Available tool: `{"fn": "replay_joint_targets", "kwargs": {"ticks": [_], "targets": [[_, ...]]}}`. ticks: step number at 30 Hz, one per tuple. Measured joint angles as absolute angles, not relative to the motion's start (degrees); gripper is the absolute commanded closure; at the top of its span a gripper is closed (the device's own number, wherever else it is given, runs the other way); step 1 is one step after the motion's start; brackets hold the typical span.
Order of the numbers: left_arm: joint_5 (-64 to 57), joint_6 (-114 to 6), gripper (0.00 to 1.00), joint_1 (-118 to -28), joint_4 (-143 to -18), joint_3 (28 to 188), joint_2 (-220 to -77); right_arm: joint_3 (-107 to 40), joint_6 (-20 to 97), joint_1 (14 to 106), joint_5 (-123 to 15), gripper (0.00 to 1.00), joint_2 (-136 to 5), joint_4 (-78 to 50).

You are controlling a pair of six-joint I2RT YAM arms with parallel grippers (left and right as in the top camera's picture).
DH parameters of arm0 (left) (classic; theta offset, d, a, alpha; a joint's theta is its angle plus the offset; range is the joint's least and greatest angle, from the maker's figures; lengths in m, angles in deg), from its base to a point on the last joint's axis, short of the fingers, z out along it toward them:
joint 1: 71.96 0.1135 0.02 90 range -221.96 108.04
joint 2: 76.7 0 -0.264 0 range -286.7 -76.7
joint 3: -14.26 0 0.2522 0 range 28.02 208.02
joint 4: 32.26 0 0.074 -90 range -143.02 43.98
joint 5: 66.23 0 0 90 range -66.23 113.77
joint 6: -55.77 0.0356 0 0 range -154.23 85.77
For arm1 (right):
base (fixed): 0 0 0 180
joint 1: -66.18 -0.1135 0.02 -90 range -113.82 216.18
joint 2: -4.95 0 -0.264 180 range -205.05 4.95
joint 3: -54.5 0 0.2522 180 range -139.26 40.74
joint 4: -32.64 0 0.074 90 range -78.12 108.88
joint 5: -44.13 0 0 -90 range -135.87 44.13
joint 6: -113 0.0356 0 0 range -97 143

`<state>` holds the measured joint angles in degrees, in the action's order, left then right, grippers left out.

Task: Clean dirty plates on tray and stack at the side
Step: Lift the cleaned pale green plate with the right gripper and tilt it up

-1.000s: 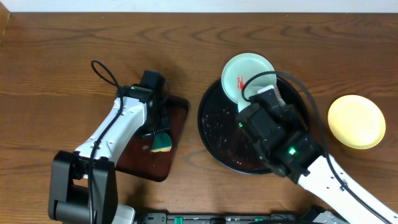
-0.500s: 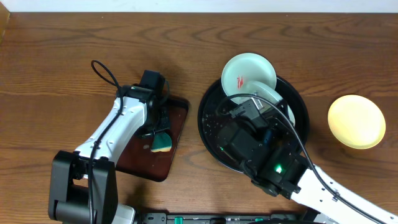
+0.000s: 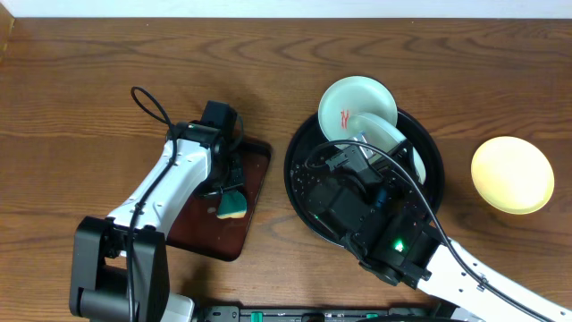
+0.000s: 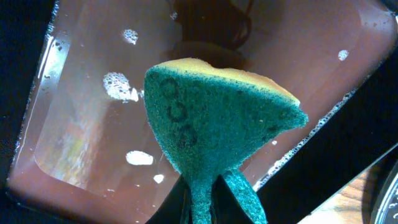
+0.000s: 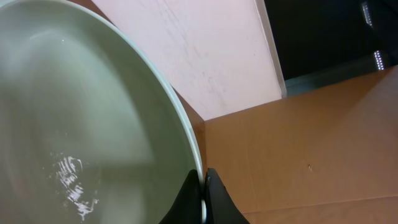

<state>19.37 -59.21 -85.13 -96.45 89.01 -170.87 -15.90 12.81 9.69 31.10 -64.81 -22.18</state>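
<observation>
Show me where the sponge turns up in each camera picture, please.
Overhead: the sponge is left of centre, over the maroon tray.
Left wrist: the sponge fills the middle, pinched at the bottom by the left end effector.
Right wrist: not in it; only a pale plate shows.
Shared landmark: the wet maroon tray behind the sponge, in the overhead and left wrist views.

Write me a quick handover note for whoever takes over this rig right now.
Left gripper: shut on the sponge, over the maroon tray.
Right gripper: shut on the rim of a mint plate, held tilted above the black tray.
Smeared mint plate: lying over the black tray's far rim, red mark not cleaned.
Yellow plate: on the bare table at the right, no smear showing.
Left to do: wipe the mint plates, stack all three at the side.
</observation>
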Motion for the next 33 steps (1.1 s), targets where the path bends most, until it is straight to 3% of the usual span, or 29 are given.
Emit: {"fn": "replay_joint_targets", "kwargs": {"ticks": [33], "targets": [[19.4, -59.2, 0.92, -85.1, -96.5, 89.0, -170.9, -15.9, 12.6, 9.7, 31.1, 0.99, -64.8, -21.3]]}}
